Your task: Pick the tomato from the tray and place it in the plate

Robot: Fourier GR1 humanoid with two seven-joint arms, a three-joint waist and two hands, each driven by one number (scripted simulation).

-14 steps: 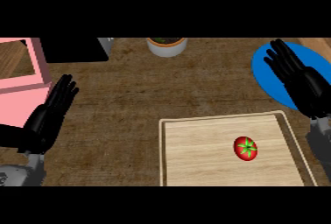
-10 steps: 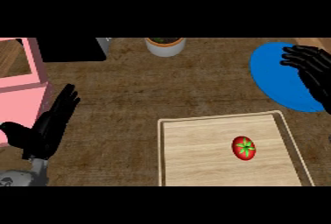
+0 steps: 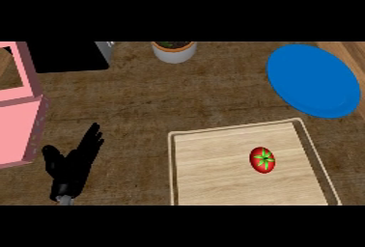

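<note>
A red tomato (image 3: 262, 159) with a green stem lies on the light wooden tray (image 3: 206, 169) at the lower right of the counter. Beyond the tray, at the upper right, sits the blue plate (image 3: 314, 79), with nothing on it. My left hand (image 3: 73, 164) shows at the lower left, open with its fingers pointing up, well to the left of the tray. My right hand is out of the head view.
A pink box (image 3: 18, 103) stands at the left edge. A white pot (image 3: 174, 49) with soil sits at the far middle, and a black block (image 3: 68, 55) lies at the far left. Bare dark wood counter spreads between tray and pot.
My right hand, which hovered over the blue plate, has left the view. The left hand has dropped lower and toward the view's bottom edge. The tomato has not moved on the tray.
</note>
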